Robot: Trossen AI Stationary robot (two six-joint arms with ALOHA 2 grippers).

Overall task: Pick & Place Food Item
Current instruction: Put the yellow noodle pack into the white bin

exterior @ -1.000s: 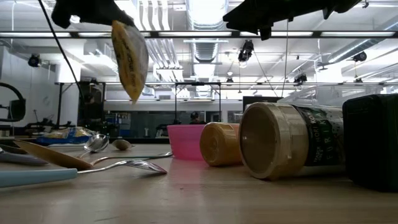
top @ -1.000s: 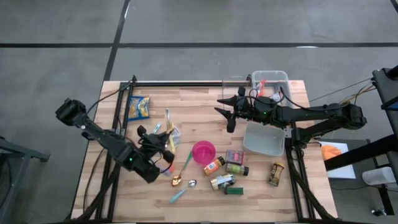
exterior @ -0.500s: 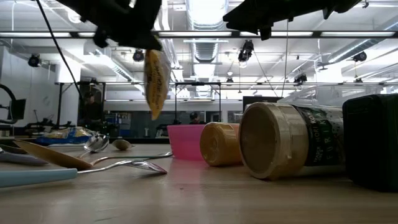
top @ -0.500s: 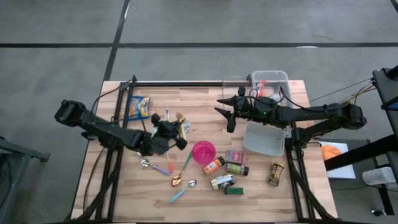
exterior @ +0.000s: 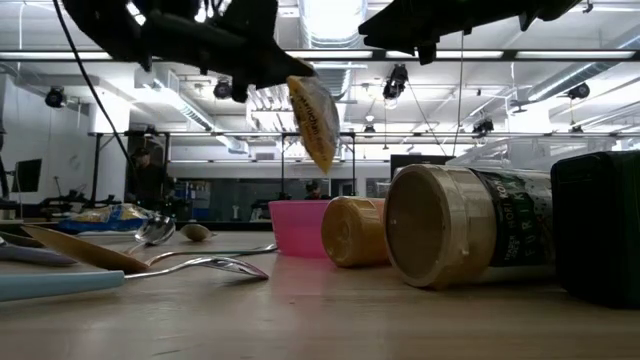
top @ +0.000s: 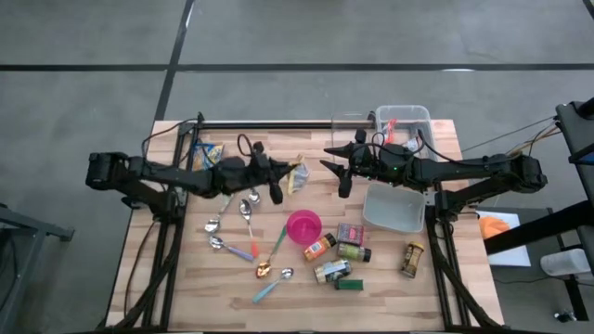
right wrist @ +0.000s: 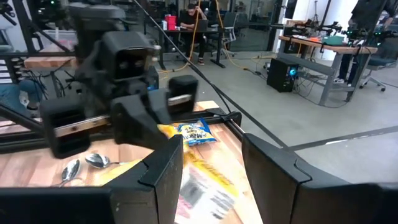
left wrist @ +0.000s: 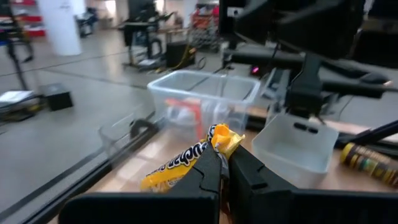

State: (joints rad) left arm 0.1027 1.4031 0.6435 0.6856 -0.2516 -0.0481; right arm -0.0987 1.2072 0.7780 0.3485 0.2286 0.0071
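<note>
Above table [top: 186, 269]: packet [top: 297, 174] (yellow) in left tool [top: 281, 184].

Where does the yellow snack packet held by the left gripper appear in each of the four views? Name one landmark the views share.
High view: yellow snack packet at centre, above the pink bowl.
Low view: hanging upper centre, over the bowl.
Left wrist view: between the left gripper fingers.
Right wrist view: at centre, in the left gripper.
Shared landmark: the left gripper.

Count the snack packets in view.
2: a yellow packet held in the air by the left gripper, and a blue-yellow packet on the table's far-left corner. Others may be hidden.
</note>
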